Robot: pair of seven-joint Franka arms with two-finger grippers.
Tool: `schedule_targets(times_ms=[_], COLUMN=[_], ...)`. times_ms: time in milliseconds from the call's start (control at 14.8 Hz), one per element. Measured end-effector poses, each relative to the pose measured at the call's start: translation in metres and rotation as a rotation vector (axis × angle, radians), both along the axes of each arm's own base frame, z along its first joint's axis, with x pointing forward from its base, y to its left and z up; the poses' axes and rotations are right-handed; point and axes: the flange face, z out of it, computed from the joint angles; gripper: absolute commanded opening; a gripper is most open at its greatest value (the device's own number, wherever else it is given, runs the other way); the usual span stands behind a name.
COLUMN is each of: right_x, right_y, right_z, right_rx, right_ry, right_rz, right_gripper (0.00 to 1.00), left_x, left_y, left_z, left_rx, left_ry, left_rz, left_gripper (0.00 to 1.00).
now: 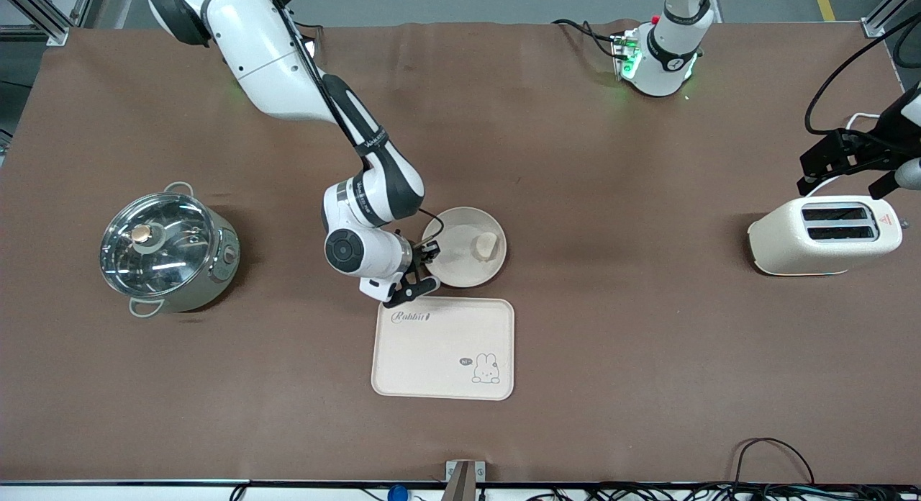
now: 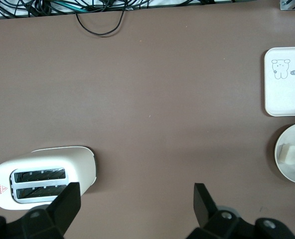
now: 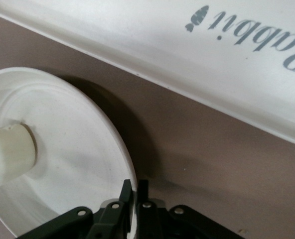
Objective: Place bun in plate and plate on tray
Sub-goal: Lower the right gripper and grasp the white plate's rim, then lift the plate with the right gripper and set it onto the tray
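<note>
The round cream plate (image 1: 453, 267) sits mid-table with the small pale bun (image 1: 487, 246) in it. The cream tray (image 1: 444, 348) with "Rabbit" lettering lies just nearer the front camera than the plate. My right gripper (image 1: 429, 260) is shut on the plate's rim at the side toward the right arm's end; the right wrist view shows its fingers (image 3: 134, 195) pinching the rim of the plate (image 3: 63, 164), with the bun (image 3: 8, 155) inside and the tray (image 3: 187, 59) close by. My left gripper (image 2: 135, 199) is open and empty, waiting high above the toaster.
A cream toaster (image 1: 827, 235) stands toward the left arm's end of the table, also in the left wrist view (image 2: 43, 177). A steel pot with a glass lid (image 1: 169, 249) stands toward the right arm's end. Cables run along the table's front edge.
</note>
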Motion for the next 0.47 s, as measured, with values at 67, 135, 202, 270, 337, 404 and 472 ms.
schedule_targets(times_ms=[67,135,202,270,337,404,472], right_x=[0.001,0.003,0.005,0.006,0.009,0.013,0.018], right_y=[0.0,0.001,0.0,-0.001,-0.002,-0.005,-0.011], right_z=[0.002,0.005,0.008,0.011,0.016,0.022,0.03], right_rx=[0.002,0.005,0.007,0.007,0.009,0.012,0.018], right_ry=[-0.003,-0.007,-0.007,0.0,0.005,0.006,0.008], right_rz=[-0.001,-0.001,-0.001,0.002,0.002,-0.002,-0.013], right_gripper=[0.04,0.04,0.04,0.04,0.04,0.03,0.03], left_x=[0.0,0.0,0.0,0.0,0.0,0.0,0.0], left_y=[0.0,0.0,0.0,0.0,0.0,-0.001,-0.001], left_z=[0.0,0.0,0.0,0.0,0.0,0.0,0.0], left_rx=[0.0,0.0,0.0,0.0,0.0,0.0,0.0], left_ry=[0.0,0.0,0.0,0.0,0.0,0.001,0.003], left_rz=[0.0,0.0,0.0,0.0,-0.001,-0.001,-0.002], left_gripper=[1.0,1.0,1.0,1.0,1.0,1.0,1.0])
